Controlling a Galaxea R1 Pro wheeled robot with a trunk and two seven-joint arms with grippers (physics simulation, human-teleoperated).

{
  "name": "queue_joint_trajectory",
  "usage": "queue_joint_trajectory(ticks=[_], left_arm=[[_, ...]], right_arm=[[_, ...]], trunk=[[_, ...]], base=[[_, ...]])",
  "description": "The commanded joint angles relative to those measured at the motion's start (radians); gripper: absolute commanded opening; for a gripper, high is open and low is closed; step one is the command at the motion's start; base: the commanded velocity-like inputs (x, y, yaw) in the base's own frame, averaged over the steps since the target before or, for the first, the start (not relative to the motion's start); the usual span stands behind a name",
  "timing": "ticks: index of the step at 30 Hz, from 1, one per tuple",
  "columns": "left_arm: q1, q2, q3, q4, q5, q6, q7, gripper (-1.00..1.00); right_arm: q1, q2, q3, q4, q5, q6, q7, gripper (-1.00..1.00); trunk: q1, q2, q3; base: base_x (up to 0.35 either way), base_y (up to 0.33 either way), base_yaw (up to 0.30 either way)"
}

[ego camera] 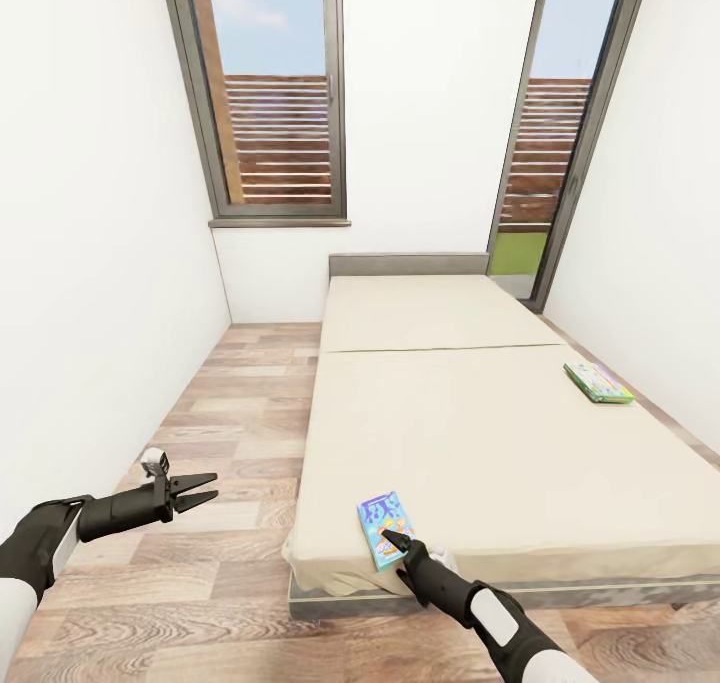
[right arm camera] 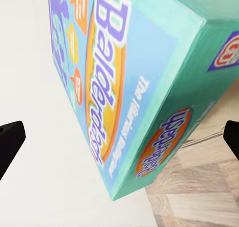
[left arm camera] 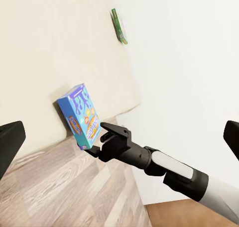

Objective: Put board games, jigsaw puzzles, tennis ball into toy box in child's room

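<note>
Reaching with its open right gripper (ego camera: 392,539) at the blue Balderdash board game (ego camera: 384,526) on the bed (ego camera: 500,443), it should straddle the box edge squarely before closing; left gripper (ego camera: 203,489) open.

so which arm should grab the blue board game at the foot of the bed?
Right. The right gripper is already at the blue board game on the bed's near corner, jaws open around its edge. The left gripper hangs open over the wood floor, well aside.
</note>
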Motion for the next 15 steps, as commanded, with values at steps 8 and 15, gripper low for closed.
queue_joint_trajectory(ticks=[8,15], left_arm=[[-0.001,0.0,0.001,0.0,-0.003,0.011,-0.005,1.0],[-0.001,0.0,0.001,0.0,-0.003,0.011,-0.005,1.0]], right_arm=[[-0.001,0.001,-0.003,-0.001,-0.005,0.007,0.001,1.0],[-0.001,-0.001,-0.003,-0.001,-0.005,0.003,0.001,1.0]], trunk=[[0.0,0.0,-0.001],[0.0,0.0,-0.001]], base=[[0.0,0.0,0.0],[0.0,0.0,0.0]])
